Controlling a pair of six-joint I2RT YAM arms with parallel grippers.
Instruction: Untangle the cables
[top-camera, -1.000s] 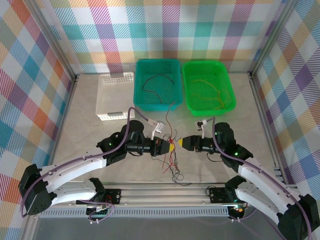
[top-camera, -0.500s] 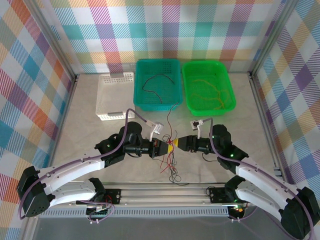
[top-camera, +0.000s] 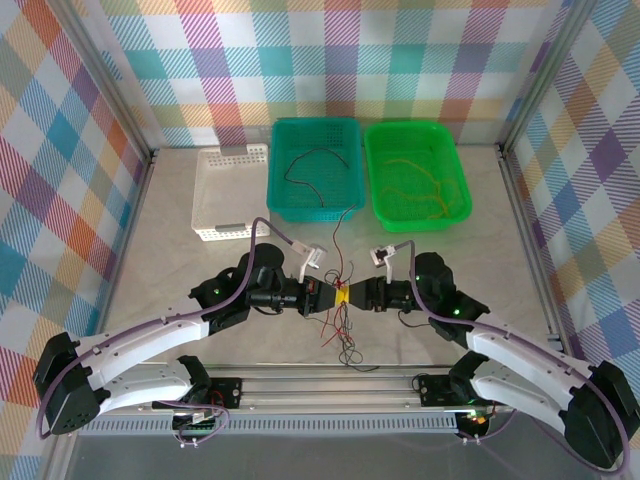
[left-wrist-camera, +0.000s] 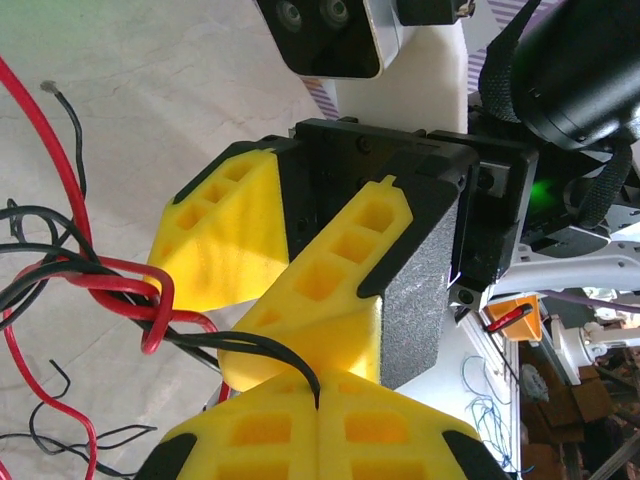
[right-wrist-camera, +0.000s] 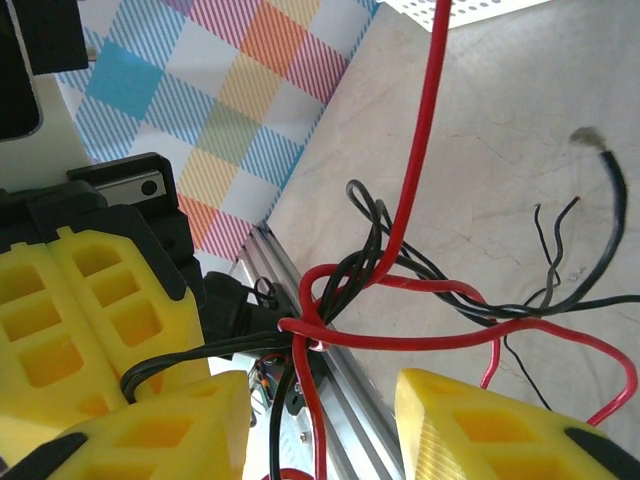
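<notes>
A tangle of thin red and black cables (top-camera: 345, 318) hangs between the two grippers above the table's near middle. My left gripper (top-camera: 333, 296) is shut, and in the left wrist view a black cable (left-wrist-camera: 270, 350) runs into the seam of that left gripper (left-wrist-camera: 318, 408). My right gripper (top-camera: 354, 295) meets it nose to nose. In the right wrist view the right gripper (right-wrist-camera: 318, 405) has its jaws apart, with the red and black knot (right-wrist-camera: 312, 322) just ahead and strands running down between the fingers (right-wrist-camera: 470, 425).
At the back stand a teal basket (top-camera: 276, 190) holding a dark cable, a green basket (top-camera: 457, 180) with yellow and orange cables, and a white basket (top-camera: 205, 200). A metal rail (top-camera: 330, 385) runs along the near edge.
The right gripper has moved left up to the left gripper and its jaws have narrowed around the tangle. The left gripper has stayed shut and nearly still.
</notes>
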